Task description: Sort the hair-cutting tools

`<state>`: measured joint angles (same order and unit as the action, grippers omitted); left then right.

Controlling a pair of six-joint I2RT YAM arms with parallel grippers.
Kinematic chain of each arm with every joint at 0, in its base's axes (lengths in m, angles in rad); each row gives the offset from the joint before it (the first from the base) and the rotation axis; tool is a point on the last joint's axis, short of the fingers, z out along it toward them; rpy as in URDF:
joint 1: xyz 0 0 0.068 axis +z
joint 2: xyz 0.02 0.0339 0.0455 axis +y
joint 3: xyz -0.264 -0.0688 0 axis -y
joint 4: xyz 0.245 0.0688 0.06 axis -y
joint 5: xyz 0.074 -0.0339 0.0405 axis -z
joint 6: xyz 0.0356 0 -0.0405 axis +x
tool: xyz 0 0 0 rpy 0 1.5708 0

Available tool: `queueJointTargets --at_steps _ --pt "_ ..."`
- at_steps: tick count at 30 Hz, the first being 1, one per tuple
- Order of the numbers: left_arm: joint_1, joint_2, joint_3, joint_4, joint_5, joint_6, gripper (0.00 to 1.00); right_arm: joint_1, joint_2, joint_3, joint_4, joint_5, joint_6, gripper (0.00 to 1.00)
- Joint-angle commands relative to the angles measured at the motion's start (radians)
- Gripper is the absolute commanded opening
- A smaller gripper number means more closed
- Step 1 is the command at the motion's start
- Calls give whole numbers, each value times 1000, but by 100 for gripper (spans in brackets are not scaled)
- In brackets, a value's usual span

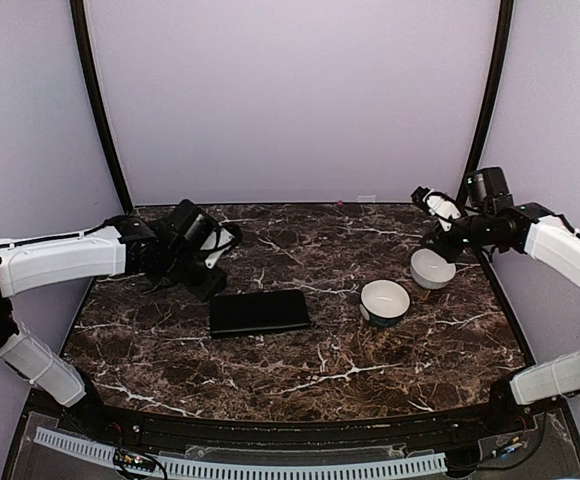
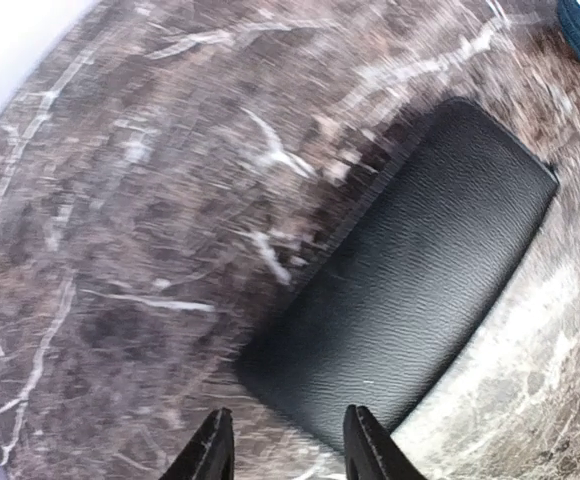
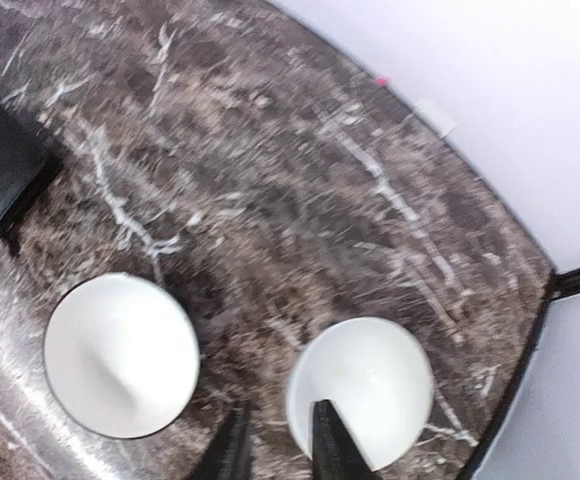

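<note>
The hair-cutting tools are out of view in every frame. A flat black zip case (image 1: 258,312) lies closed on the marble table. My left gripper (image 1: 213,280) hangs over its left end. In the left wrist view the case (image 2: 420,280) fills the middle, and the left gripper (image 2: 288,425) is open above its near corner, holding nothing. My right gripper (image 1: 442,235) hovers at the back right over a white bowl (image 1: 433,268). Seen from the right wrist, its gripper (image 3: 278,420) stands narrowly open and empty by that bowl's (image 3: 370,385) rim.
A second white bowl (image 1: 385,302) with a dark band stands right of the case; it shows empty in the right wrist view (image 3: 120,355). The case's end (image 3: 0,165) is at that view's left edge. Black frame poles (image 1: 485,100) rise at the table's back corners.
</note>
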<state>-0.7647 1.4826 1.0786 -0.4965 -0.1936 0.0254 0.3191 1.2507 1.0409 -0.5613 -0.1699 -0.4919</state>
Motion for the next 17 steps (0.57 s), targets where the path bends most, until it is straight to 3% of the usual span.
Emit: queueJointTargets --at_steps 1,3,4,7,8,9,13,17 --pt "101 -88 110 -56 -31 41 41 -83 -108 -2 155 65 151 51" --pt "120 -126 147 -39 -46 47 51 -103 -133 15 170 102 232 93" --pt "120 -150 146 -10 -51 55 56 -112 -145 18 168 89 261 99" --pt "120 -233 77 143 -86 50 75 -146 -201 -31 250 64 372 99" --pt "120 -263 39 192 -112 32 94 -154 -223 -64 287 94 403 99" --pt "121 -299 -5 245 -137 5 98 -159 -245 -96 326 136 430 99" --pt "123 -384 -171 414 -196 -86 99 -188 -333 -233 443 169 451 99" --pt "125 -379 -218 447 -270 -92 99 -228 -363 -329 520 97 481 99"
